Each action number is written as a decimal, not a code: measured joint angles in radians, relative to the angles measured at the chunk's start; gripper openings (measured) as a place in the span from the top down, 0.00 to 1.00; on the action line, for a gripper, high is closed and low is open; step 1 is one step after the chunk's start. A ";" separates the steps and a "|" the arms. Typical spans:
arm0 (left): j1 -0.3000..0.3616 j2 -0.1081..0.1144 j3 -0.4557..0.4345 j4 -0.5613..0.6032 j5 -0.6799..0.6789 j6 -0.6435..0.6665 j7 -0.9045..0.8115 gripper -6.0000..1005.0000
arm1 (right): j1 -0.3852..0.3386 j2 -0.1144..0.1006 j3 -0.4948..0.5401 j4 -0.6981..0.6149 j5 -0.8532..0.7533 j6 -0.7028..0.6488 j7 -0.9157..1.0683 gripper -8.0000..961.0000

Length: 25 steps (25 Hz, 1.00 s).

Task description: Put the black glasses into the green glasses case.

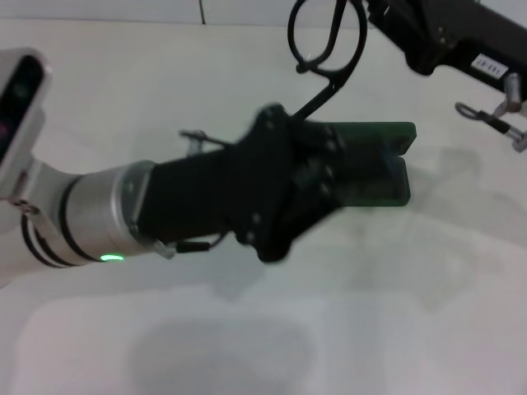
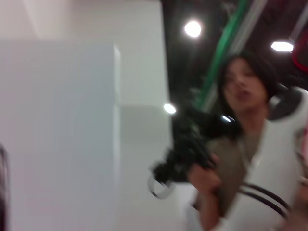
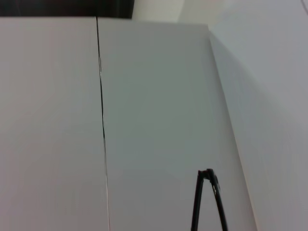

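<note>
While the left pincer [image 1: 329, 177] is shut in the air above the open dark green hard glasses case [image 1: 387, 164], the right pincer [image 1: 375, 12] holds the thin black-framed glasses [image 1: 325, 41] above it, not yet inside.

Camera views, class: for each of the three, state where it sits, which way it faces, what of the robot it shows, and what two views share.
Head view: on the robot's head, looking down at the table; left gripper above the green glasses case, right gripper holding the black glasses aloft.
Left wrist view: faces outward toward a person; no own fingers visible.
Right wrist view: faces white wall panels.
Shared: head and right wrist views both show the glasses.
</note>
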 joint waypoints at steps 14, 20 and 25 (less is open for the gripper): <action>-0.033 0.013 0.090 0.060 0.092 -0.017 -0.044 0.97 | -0.047 -0.002 0.011 0.002 0.114 0.044 -0.070 0.93; -0.006 0.005 0.069 0.006 -0.015 -0.073 -0.037 0.97 | -0.049 0.001 -0.008 -0.005 0.122 0.002 -0.066 0.93; 0.015 0.008 0.068 0.000 -0.050 -0.105 -0.033 0.97 | -0.069 0.001 -0.024 0.001 0.123 -0.015 -0.046 0.93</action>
